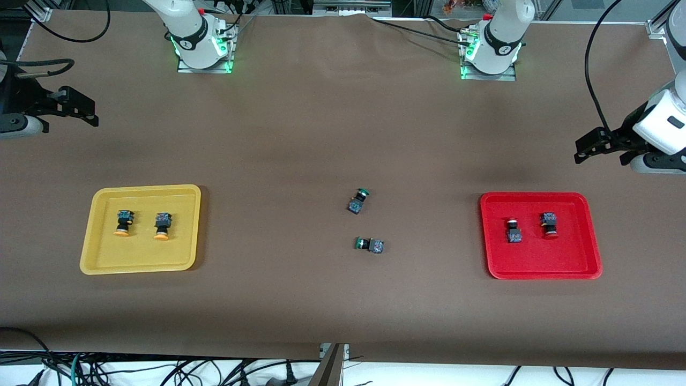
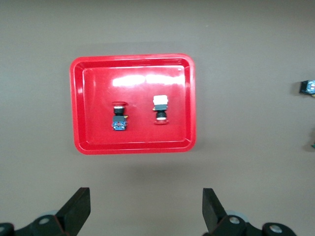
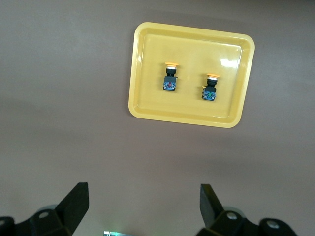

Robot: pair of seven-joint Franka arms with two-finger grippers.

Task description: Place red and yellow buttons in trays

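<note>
Your left end effector (image 1: 592, 150) hangs wide open and empty over the desk (image 1: 343, 134) at its own end, well apart from the red tray (image 1: 540, 271), where both red buttons (image 1: 514, 231) lie. Your right end effector (image 1: 80, 110) waits equally open and empty, well apart from the yellow tray (image 1: 140, 264) holding both yellow buttons (image 1: 123, 222). Two green buttons (image 1: 358, 200) lie mid-desk between the trays.

Green-capped button (image 2: 308, 86) edge-cropped

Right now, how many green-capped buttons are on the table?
2: both on the bare cloth between the trays, one green button farther from the front camera, the other green button nearer. None looks hidden.
</note>
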